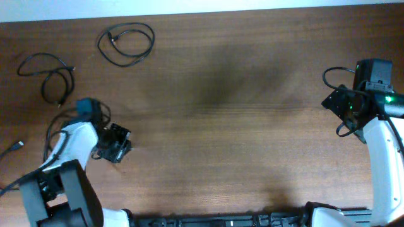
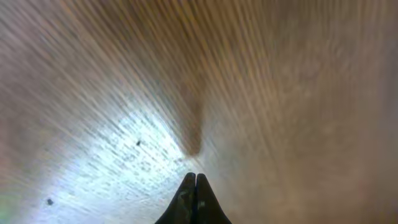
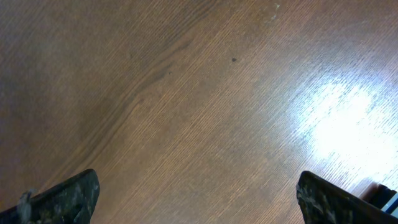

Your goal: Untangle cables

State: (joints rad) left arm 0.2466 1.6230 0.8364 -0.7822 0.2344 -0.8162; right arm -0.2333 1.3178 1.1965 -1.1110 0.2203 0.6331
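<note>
Two thin black cables lie apart at the back left in the overhead view: one coiled in a loop (image 1: pixel 126 43), one in a looser loop (image 1: pixel 49 72) further left. Another thin cable end with a plug (image 1: pixel 14 147) shows at the left edge. My left gripper (image 1: pixel 120 146) sits right of the left cables; its wrist view shows the fingers (image 2: pixel 195 180) pressed together with nothing between them, over bare wood. My right gripper (image 1: pixel 341 101) is far right, jaws (image 3: pixel 198 193) wide open and empty over bare wood. No cable shows in either wrist view.
The brown wooden table (image 1: pixel 227 94) fills the view, with a pale strip beyond its far edge (image 1: pixel 252 5). Thicker black wires of the arms loop by the right wrist (image 1: pixel 333 75) and the left arm (image 1: pixel 53 132).
</note>
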